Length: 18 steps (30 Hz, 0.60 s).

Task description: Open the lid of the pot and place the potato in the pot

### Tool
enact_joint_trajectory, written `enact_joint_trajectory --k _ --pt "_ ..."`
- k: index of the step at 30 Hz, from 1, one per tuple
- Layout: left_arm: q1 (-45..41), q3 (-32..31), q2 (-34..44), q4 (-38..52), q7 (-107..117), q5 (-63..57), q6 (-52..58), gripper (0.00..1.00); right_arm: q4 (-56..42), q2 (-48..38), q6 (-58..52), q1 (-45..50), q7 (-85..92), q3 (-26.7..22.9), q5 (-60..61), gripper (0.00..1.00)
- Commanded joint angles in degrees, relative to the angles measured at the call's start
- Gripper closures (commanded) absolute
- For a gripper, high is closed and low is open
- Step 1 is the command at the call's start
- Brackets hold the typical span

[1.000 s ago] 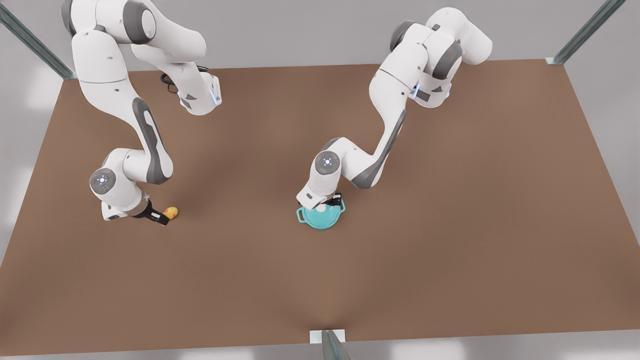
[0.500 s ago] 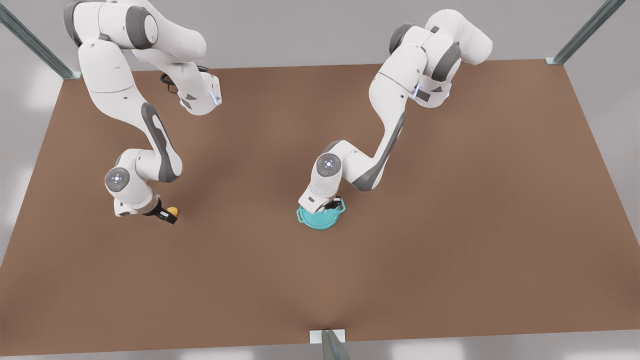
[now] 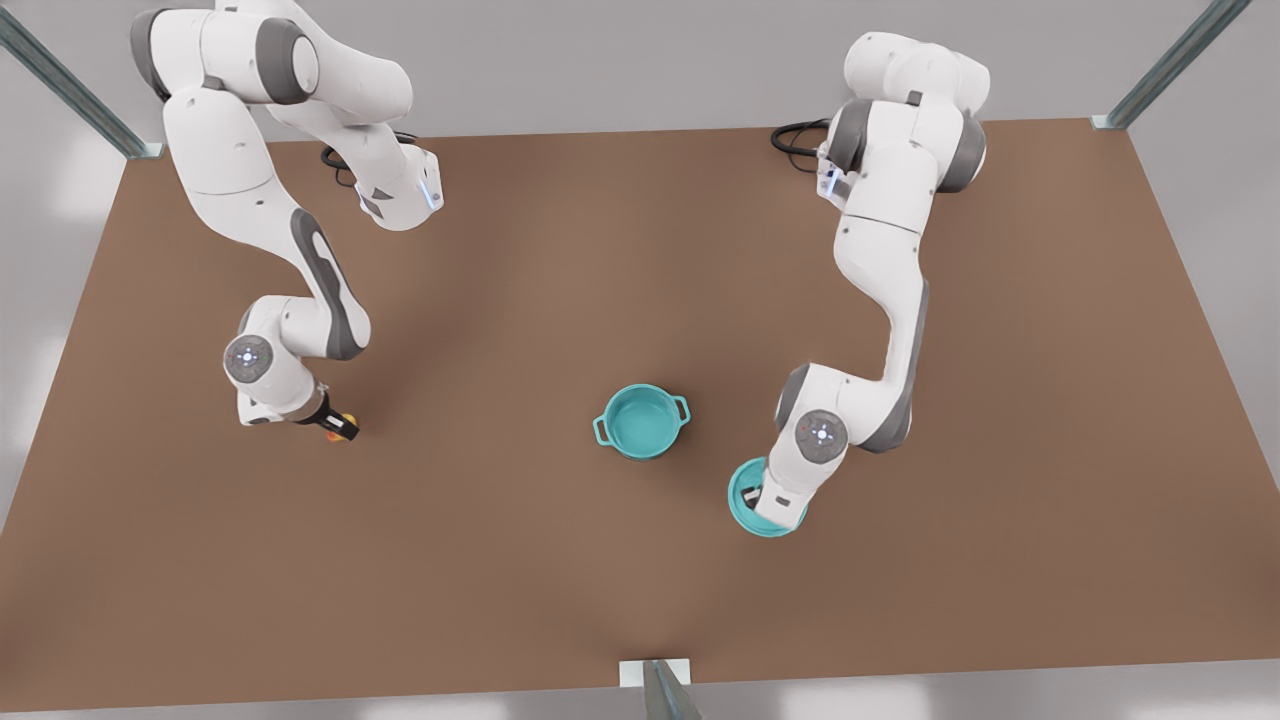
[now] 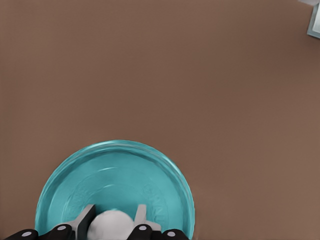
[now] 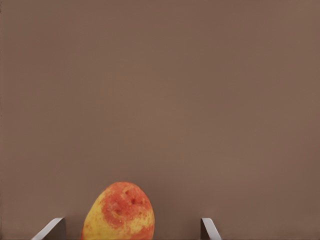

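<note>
Gripping pot lid knob: left gripper | right gripper spread around red-yellow potato

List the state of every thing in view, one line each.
pot: uncovered, upright, nothing inside.
lid: off the pot, held by its knob.
potato: on the table, between open fingers, ungripped.
left gripper: shut on the knob.
right gripper: open, straddling the potato.
</note>
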<state>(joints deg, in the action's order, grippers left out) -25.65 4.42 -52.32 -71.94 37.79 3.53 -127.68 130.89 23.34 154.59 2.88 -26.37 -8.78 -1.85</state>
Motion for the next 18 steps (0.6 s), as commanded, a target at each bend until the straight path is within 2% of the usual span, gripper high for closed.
enact_joint_trajectory --k 1,5,6,9,11,12,13,14,15,17,18 --pt "0.3 0.0 -0.9 0.0 -16.5 0.2 -3.0 0.55 0.0 0.2 0.1 0.3 -3.4 0.0 0.1 0.00" --pt "0.3 -0.1 -1.4 0.0 -16.5 0.3 -3.5 0.54 0.0 0.3 0.2 0.3 -3.4 0.0 0.1 0.02" --pt "0.3 -0.1 -1.3 0.0 -17.4 0.2 -3.4 0.00 0.0 0.4 0.2 0.4 -3.4 0.0 0.1 0.02" --pt "0.4 0.1 -0.8 0.0 -18.6 0.2 -2.4 0.00 -0.1 1.5 1.5 0.7 -3.7 0.0 0.1 0.01" --pt "4.6 0.1 2.8 0.0 -25.1 1.1 7.5 0.00 -0.1 1.5 1.4 0.7 -4.6 0.0 0.1 0.09" --pt "8.6 0.3 8.1 0.6 -31.9 2.8 19.5 0.00 -0.1 1.5 1.4 0.7 -4.7 0.0 0.1 0.15" --pt "13.2 0.7 16.5 -1.1 -40.2 3.9 30.5 0.00 -0.1 1.4 1.4 0.7 -4.7 0.0 0.1 0.19" --pt "14.2 0.9 28.7 -12.5 -40.3 3.7 30.8 0.00 -0.1 1.4 1.4 0.7 -4.7 0.0 0.1 0.23" --pt "14.2 0.7 38.0 -23.1 -40.3 3.3 23.8 0.00 -0.1 1.4 1.4 0.7 -4.7 0.0 0.1 0.27" --pt "14.3 1.1 35.6 -10.2 -37.7 -0.6 31.1 0.00 -0.1 1.3 1.4 0.7 -5.1 0.0 0.1 0.32" --pt "15.9 1.2 35.8 -9.4 -35.0 -1.2 32.1 0.00 -0.1 1.3 1.4 0.7 -5.4 0.0 0.1 0.36"
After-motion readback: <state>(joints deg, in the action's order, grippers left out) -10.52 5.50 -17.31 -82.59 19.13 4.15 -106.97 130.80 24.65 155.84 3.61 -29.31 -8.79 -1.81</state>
